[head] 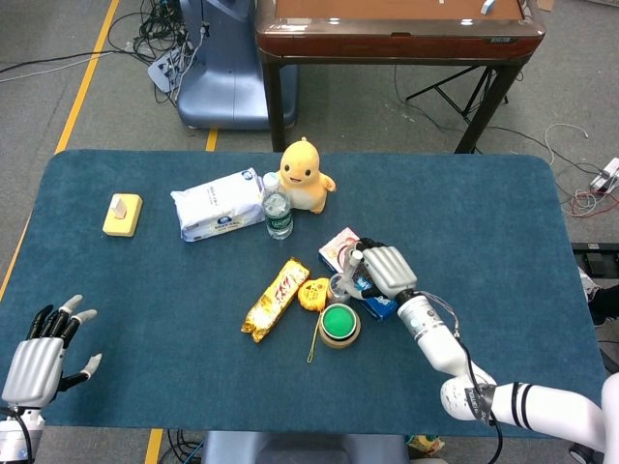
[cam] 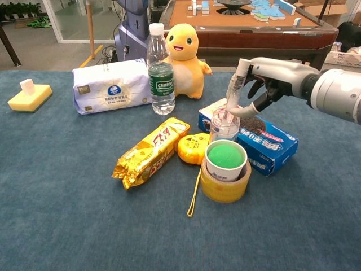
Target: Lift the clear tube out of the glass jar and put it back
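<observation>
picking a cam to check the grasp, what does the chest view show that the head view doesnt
Only the chest view shows the right hand side-on, its thumb and a finger at the clear plastic tube, which leans in the small glass jar; whether they pinch it is unclear. Only the head view shows the left hand, open near the blue table's front corner. Both share the yellow duck plush and green-capped cup.
</observation>
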Controlling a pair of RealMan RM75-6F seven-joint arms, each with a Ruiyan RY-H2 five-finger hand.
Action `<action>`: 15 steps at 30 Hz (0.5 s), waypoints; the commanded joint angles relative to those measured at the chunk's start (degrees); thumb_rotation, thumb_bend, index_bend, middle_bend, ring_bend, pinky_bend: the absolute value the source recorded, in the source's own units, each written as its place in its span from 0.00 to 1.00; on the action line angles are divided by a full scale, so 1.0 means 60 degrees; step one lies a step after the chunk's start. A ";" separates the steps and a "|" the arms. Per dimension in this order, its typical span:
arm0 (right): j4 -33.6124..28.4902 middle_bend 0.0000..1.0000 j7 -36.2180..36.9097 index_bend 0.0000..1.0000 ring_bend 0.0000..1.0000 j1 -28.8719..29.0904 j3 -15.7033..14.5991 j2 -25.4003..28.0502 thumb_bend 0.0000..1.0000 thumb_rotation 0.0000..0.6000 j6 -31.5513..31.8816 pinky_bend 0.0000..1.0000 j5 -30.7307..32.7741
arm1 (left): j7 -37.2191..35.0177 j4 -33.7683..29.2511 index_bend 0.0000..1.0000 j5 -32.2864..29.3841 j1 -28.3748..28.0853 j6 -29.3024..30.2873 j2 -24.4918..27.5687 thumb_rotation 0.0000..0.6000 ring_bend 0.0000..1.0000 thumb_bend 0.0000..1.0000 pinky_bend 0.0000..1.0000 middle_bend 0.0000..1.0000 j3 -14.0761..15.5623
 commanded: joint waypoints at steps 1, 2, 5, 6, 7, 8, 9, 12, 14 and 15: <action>0.0055 0.30 0.0081 0.49 0.17 0.0010 -0.0023 -0.0044 0.40 1.00 0.0021 0.24 -0.0058 | -0.0010 0.0017 0.23 -0.0011 0.0003 -0.0007 -0.0002 1.00 0.14 0.29 0.04 0.09 -0.0001; 0.0074 0.30 0.0113 0.49 0.17 0.0015 -0.0027 -0.0064 0.40 1.00 0.0029 0.24 -0.0078 | -0.0018 0.0023 0.23 -0.0011 0.0003 -0.0008 -0.0001 1.00 0.14 0.29 0.04 0.09 -0.0002; 0.0099 0.31 0.0159 0.49 0.17 0.0022 -0.0034 -0.0090 0.41 1.00 0.0039 0.24 -0.0111 | -0.0032 0.0031 0.23 -0.0003 0.0004 -0.0002 -0.0002 1.00 0.14 0.29 0.04 0.09 -0.0003; 0.0112 0.31 0.0182 0.49 0.17 0.0030 -0.0037 -0.0106 0.41 1.00 0.0045 0.24 -0.0134 | -0.0040 0.0037 0.23 0.0002 0.0004 0.0001 -0.0003 1.00 0.14 0.29 0.03 0.09 -0.0004; 0.0127 0.31 0.0205 0.50 0.17 0.0040 -0.0044 -0.0126 0.41 1.00 0.0050 0.24 -0.0162 | -0.0049 0.0043 0.23 0.0004 0.0006 0.0005 -0.0004 1.00 0.14 0.29 0.03 0.09 -0.0007; 0.0137 0.32 0.0235 0.50 0.17 0.0057 -0.0054 -0.0167 0.42 1.00 0.0056 0.24 -0.0214 | -0.0059 0.0055 0.23 -0.0006 0.0011 0.0008 -0.0005 1.00 0.14 0.29 0.03 0.09 -0.0009; 0.0149 0.32 0.0260 0.50 0.17 0.0059 -0.0063 -0.0189 0.43 1.00 0.0070 0.24 -0.0250 | -0.0067 0.0063 0.23 -0.0009 0.0013 0.0005 -0.0008 1.00 0.14 0.29 0.04 0.09 -0.0007; 0.0152 0.34 0.0417 0.53 0.17 0.0026 -0.0093 -0.0243 0.49 1.00 0.0166 0.24 -0.0449 | -0.0088 0.0092 0.23 -0.0020 0.0031 0.0012 -0.0014 1.00 0.14 0.29 0.04 0.09 0.0000; 0.0110 0.35 0.0648 0.55 0.18 -0.0034 -0.0109 -0.0251 0.53 1.00 0.0257 0.24 -0.0685 | -0.0105 0.0114 0.23 -0.0040 0.0047 0.0015 -0.0017 1.00 0.14 0.29 0.04 0.09 0.0003; 0.0081 0.36 0.0767 0.56 0.19 -0.0068 -0.0111 -0.0242 0.55 1.00 0.0303 0.24 -0.0794 | -0.0110 0.0121 0.23 -0.0043 0.0050 0.0017 -0.0016 1.00 0.14 0.29 0.04 0.09 0.0002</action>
